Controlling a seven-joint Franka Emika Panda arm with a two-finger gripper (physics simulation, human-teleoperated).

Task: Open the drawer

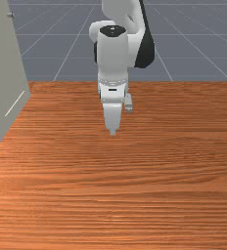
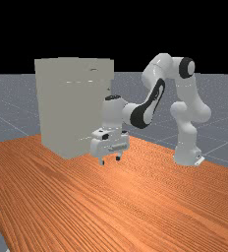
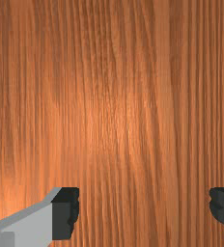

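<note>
In the far view the gripper [image 2: 110,161] hangs above the table with its fingers apart, in front of a tall grey-beige cabinet [image 2: 67,113]. The front view has the gripper [image 1: 112,132] near the middle, pointing down, and the cabinet [image 1: 5,73] along the left edge, well apart from it. Wide-spread fingers of the gripper [image 3: 144,210] stand over bare wood in the wrist view, holding nothing. A small handle-like piece [image 1: 10,14] projects from the cabinet's side near its top. Which part is the drawer, I cannot tell.
The orange-brown table [image 1: 135,195] stretches below the hand. Behind the hand, the arm's base stands at the far view's right. The cabinet is the tall thing that holds the drawer, at the front view's left.
</note>
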